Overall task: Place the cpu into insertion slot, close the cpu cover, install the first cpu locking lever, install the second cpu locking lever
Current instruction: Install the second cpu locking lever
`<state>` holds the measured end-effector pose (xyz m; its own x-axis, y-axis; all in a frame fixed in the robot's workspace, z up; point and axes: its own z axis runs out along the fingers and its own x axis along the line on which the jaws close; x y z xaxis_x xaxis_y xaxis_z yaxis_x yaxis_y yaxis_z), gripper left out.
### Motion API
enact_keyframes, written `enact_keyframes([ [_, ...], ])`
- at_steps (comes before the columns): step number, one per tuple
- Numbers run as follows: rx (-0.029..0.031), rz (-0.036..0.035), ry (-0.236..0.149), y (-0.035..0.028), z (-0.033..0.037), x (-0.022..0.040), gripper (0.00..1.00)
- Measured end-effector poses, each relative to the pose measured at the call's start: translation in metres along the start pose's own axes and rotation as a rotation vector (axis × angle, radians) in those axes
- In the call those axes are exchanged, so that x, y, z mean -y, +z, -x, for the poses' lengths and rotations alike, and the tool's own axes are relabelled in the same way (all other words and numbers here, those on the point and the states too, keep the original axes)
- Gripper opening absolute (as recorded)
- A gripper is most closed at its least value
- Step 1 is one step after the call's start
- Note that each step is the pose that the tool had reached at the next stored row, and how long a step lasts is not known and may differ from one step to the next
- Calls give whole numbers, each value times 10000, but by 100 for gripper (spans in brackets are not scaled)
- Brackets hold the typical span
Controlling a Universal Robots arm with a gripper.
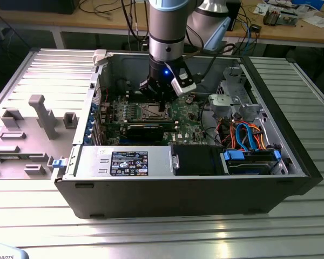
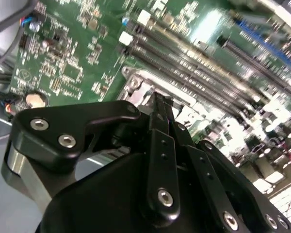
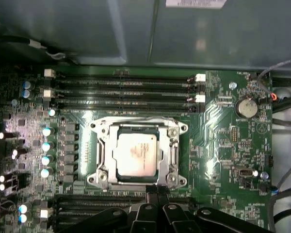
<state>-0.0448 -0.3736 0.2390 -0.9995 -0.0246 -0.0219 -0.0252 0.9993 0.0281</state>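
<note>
item: cpu, a flat silvery square, sitting inside the insertion slot on the green motherboard, as seen in the first wrist view. in the exterior view the slot is lying near the middle of the open computer case, which is resting on a ribbed metal tabletop.

item: cpu cover, a thin silver frame, appearing to be lying down around the chip with the chip showing through its window; whether it is fully seated cannot be told.

item: pincer, hanging just at the slot's near edge. its dark fingers are looking drawn narrow, close together, with nothing seen between them; in the second wrist view the tips are pointing at the slot's metal rim.

handling, as a judgement: the chip is looking light, stiff and fragile, best taken by its edges only. the cover is looking thin and springy, best pressed on its frame and not through the window. the levers would be stiff wire, likely slippery under smooth fingertips.

hard to make out: the locking levers are not being told apart from the shiny frame; the fingertips' contact with the board is being hidden by the pincer's own body; the far memory slots are blurring.
</note>
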Motion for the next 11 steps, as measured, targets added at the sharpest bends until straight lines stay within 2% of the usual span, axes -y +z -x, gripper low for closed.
enact_keyframes([
  [2, -10, 0, 1, -2, -1, 54, 11],
  [4, -65, 13, 3, -2, -2, 75, 11],
  [6, -281, 24, 9, -1, -12, 82, 11],
  [7, -302, 38, 11, -1, -20, 84, 11],
  [9, -304, 76, 7, -2, -69, 88, 11],
  [11, -306, 77, -31, -2, -108, 90, 11],
])
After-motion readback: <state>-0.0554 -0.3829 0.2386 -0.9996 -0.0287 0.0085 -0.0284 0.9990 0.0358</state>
